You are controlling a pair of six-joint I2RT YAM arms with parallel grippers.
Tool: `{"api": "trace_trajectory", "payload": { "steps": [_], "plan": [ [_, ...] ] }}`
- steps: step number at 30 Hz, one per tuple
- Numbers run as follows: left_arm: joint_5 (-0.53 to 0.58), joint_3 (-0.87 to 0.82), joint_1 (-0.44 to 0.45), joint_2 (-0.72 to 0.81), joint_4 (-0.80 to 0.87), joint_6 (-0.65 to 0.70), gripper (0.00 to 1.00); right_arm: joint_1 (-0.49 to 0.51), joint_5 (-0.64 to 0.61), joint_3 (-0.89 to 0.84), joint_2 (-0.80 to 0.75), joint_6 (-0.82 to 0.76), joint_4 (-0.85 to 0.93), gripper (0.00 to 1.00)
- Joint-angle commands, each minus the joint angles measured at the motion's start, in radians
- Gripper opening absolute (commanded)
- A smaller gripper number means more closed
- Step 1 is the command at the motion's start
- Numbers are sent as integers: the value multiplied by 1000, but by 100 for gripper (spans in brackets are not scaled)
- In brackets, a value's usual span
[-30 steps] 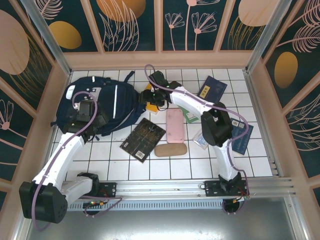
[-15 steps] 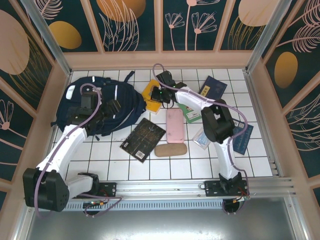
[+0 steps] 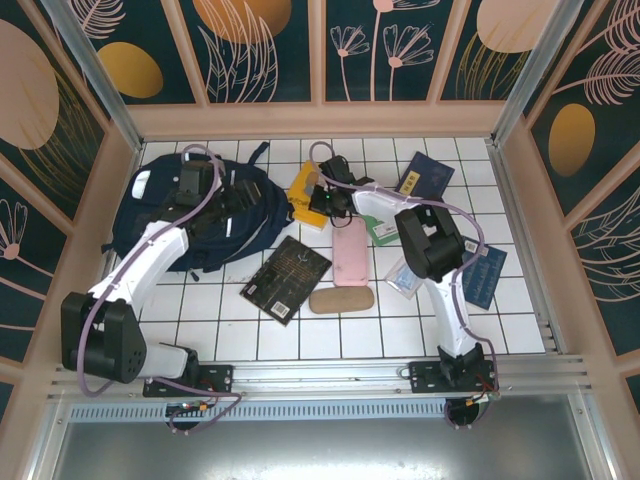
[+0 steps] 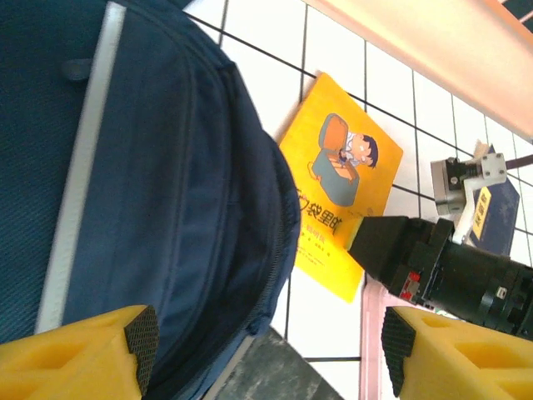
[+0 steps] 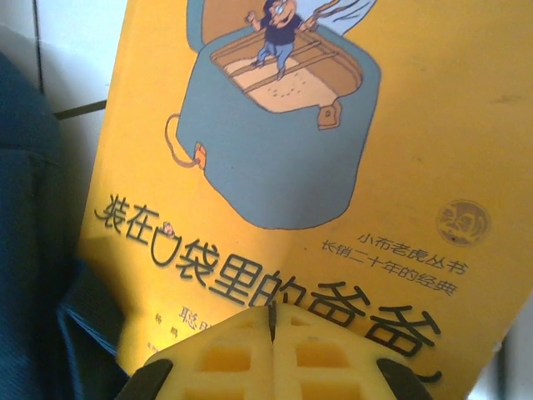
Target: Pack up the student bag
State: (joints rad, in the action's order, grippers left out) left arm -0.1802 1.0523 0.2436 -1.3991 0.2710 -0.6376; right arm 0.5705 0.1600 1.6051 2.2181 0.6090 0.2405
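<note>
- Yellow cartoon-cover paperback [image 4: 341, 208] lies against the large navy fabric backpack [image 3: 250, 232], far-left on the white tiles [image 3: 350, 330].
- We see the right gripper [image 5: 271, 321] pinched tight at its edge, and the left gripper [image 4: 268, 342] gaping over the backpack's rim.
- We'd spread that opening first.

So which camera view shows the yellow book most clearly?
The right wrist view: the yellow book is close, its cover drawing and title readable, though cropped. The left wrist view shows nearly its whole cover beside the student bag. The top external view shows it small and partly hidden.
</note>
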Motion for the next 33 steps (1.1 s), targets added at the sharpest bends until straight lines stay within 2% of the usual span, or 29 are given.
{"api": "trace_trajectory", "payload": {
  "steps": [1,5,7,9,12,14,15,19,28,33],
  "plan": [
    [-16,55,35,-62,-34,-10,73,-54,-53,-143,-46,-18,94,0],
    [-29,111,84,-145,-52,-16,72,-86,-37,-264,-129,-48,53,0],
    [-34,144,109,-193,-57,-20,72,-96,-15,-273,-156,-67,42,0],
    [-49,177,128,-242,-64,-27,72,-98,3,-253,-179,-89,42,4],
    [-67,222,149,-309,-71,-30,71,-99,-4,-196,-218,-96,66,19],
    [-77,257,158,-378,-72,-28,71,-99,-30,-156,-237,-97,95,41],
    [-80,270,160,-401,-70,-29,71,-99,-46,-143,-239,-98,106,46],
    [-92,329,164,-495,-61,-36,69,-115,-97,-98,-224,-113,145,48],
    [-102,444,182,-648,-25,-14,67,-142,-106,-102,-143,-114,155,49],
    [-64,488,186,-713,23,-2,66,-150,-86,-107,-100,-109,145,49]
  ]
}}
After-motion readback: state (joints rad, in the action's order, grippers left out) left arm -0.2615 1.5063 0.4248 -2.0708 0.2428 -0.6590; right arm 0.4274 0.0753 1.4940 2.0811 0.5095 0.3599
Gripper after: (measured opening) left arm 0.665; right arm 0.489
